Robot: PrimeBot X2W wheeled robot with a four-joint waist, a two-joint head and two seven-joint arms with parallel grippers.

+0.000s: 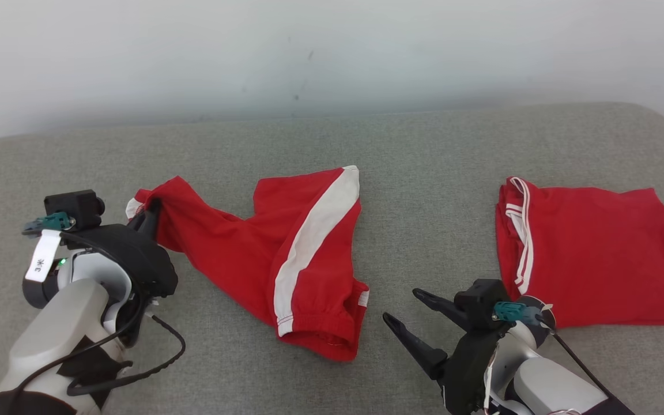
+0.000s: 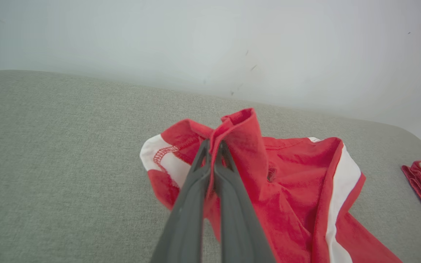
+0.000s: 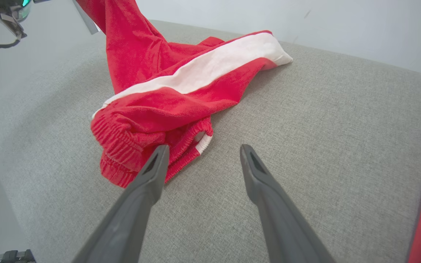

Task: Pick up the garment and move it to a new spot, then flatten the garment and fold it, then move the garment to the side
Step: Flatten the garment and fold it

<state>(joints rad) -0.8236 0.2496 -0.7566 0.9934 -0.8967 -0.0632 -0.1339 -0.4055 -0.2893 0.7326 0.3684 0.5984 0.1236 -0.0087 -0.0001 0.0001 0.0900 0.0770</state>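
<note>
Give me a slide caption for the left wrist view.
Left gripper pinching a fold of red shorts on grey cushion.

Head cam: high, looking fwd/down on red shorts. L wrist cam right at shorts' leg hem, R wrist cam low near their waistband; all 3 share the shorts.

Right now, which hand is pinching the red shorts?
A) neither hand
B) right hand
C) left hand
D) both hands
C: the left hand is shut on an edge of the red shorts, and the right hand is open with nothing in it.
</note>
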